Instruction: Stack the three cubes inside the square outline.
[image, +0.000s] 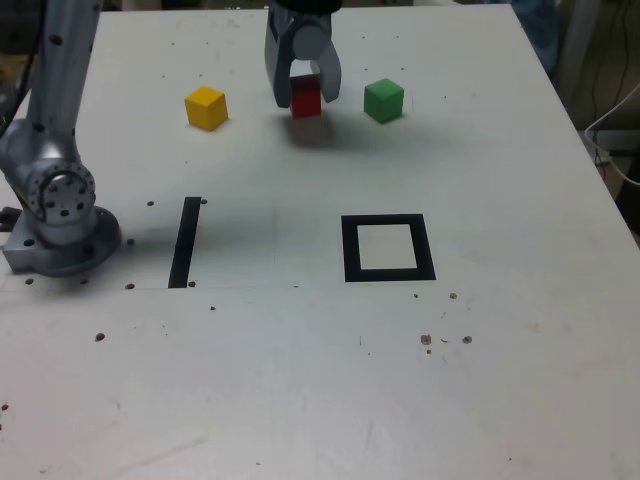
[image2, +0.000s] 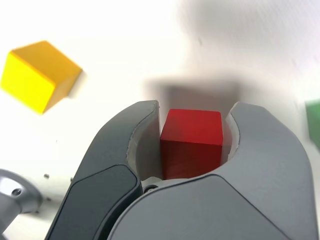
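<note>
Gripping the red cube (image2: 192, 142) between its two fingers, the gripper (image: 306, 90) is closed on opposite faces of that part, between the yellow cube (image: 206, 108) on the exterior view's left and the green cube (image: 384, 101) on the exterior view's right. The yellow and green cubes rest separately on the white table (image: 250, 380). The square outline (image: 428, 248) lies on the table nearer the exterior view's bottom edge than the cubes, with the black strip (image: 185, 243) to its left in that view.
</note>
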